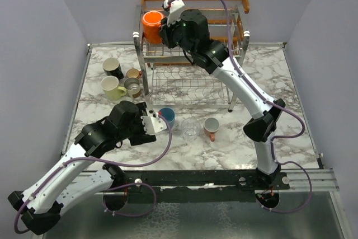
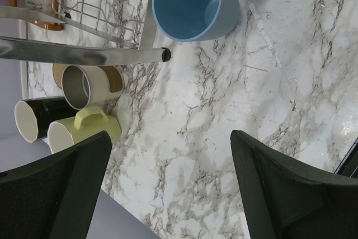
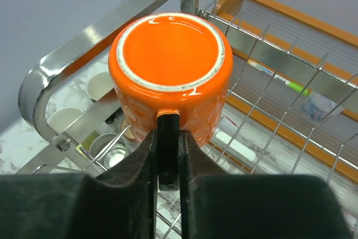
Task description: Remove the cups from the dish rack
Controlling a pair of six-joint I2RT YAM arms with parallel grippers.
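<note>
Marble table (image 1: 279, 82), dish rack (image 1: 193, 88) behind — right gripper (image 3: 168, 138) clamped on the handle of the upside-down orange cup (image 3: 170, 54) dead ahead; left gripper (image 2: 170, 138) spread wide.

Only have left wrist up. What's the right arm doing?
Observer: The right fingers are shut on the handle of the orange mug, which sits upside down on the dish rack's top tier.
Operator: Anything to the right of the blue cup?
Observer: A clear glass and a pink mug, in front of the rack.
Operator: That group at my lower left, three mugs?
Observer: Four. A small tan cup stands just beyond the tan-banded mug.
</note>
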